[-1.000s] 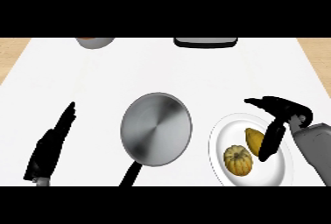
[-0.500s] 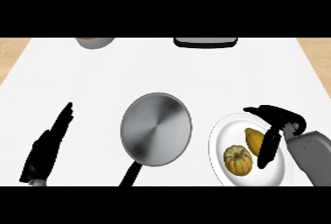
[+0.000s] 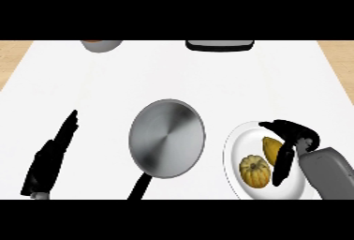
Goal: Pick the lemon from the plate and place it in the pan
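Head view shows you the right hand [image 3: 294, 136] hanging over the right side of the white plate [image 3: 239, 145], its grey forearm coming in from the lower right corner. Its fingers are partly curled and spread, with the thumb reaching down along the plate's right half; they close on nothing that you can see. The lemon [image 3: 272, 148] lies on the plate just under and to the left of that hand, right against the thumb, and you cannot tell whether the two touch. A ribbed yellow-green squash [image 3: 254, 170] sits on the same plate, just below-left of the lemon and left of the thumb's tip.

Left of the right hand, beside the plate, you find the steel pan [image 3: 166, 137], its black handle pointing toward the lower edge.

Your left hand [image 3: 52, 157] rests well apart at the far left, fingers straight and held together, pointing up the counter [image 3: 207, 79].
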`<state>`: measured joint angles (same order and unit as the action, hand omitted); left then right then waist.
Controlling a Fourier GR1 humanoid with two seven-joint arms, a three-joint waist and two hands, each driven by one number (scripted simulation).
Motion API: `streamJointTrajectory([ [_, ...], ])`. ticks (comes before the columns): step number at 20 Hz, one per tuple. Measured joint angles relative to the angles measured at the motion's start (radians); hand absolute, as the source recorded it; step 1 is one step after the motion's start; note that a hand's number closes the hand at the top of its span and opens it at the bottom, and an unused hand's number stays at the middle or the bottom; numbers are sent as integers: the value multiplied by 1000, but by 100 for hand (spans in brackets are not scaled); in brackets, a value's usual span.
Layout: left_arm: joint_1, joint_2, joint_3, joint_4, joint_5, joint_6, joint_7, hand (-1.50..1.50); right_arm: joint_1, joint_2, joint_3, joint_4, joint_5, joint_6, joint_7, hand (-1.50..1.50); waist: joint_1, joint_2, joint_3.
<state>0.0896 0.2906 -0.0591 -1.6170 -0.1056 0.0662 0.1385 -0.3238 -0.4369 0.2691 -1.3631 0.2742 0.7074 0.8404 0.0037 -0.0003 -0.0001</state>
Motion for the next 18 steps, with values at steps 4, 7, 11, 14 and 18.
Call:
streamJointTrajectory([
  [4, -22, -23, 8, 10, -20, -5, 11, 0, 1, 18, -22, 57, 67, -4, -65, 150, 0, -2, -2],
  [7, -26, -30, 19, 15, -27, -16, 6, 0, 3, 35, -45, 65, 106, -31, -106, 150, -1, -4, -5],
  [11, -29, -47, 23, 32, -42, -18, -9, 0, 5, 62, -78, 71, 120, -53, -128, 150, -1, -6, -7],
  [14, -24, -52, 25, 11, -49, -17, 8, 0, 13, 84, -95, 86, 126, -67, -141, 150, -1, -8, -10],
  [18, -31, -56, 35, 29, -51, -19, 8, 0, 143, 121, -72, -76, 181, -169, -72, 150, -16, -14, -10],
])
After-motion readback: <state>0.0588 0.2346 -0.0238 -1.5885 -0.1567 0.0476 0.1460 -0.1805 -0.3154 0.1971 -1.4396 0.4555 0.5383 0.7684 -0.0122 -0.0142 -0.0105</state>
